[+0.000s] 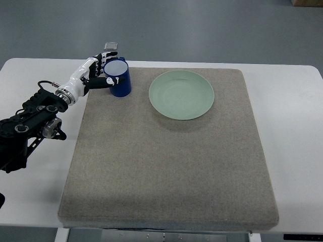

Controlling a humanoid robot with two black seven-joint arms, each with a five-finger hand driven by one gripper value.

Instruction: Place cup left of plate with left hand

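One dark blue cylindrical cup (119,77), upright left of pale green round plate (181,94), between open left hand (97,74) fingers.

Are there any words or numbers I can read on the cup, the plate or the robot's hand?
None can be read.
Blue cup: plain, no print showing.
Green plate: plain.
Left hand, around the cup: no readable marks.
Small grey object behind the cup: too small to tell.

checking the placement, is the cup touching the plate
Apart. The top view shows a strip of grey mat between the blue cup and the green plate's left rim. The left hand is open around the cup.
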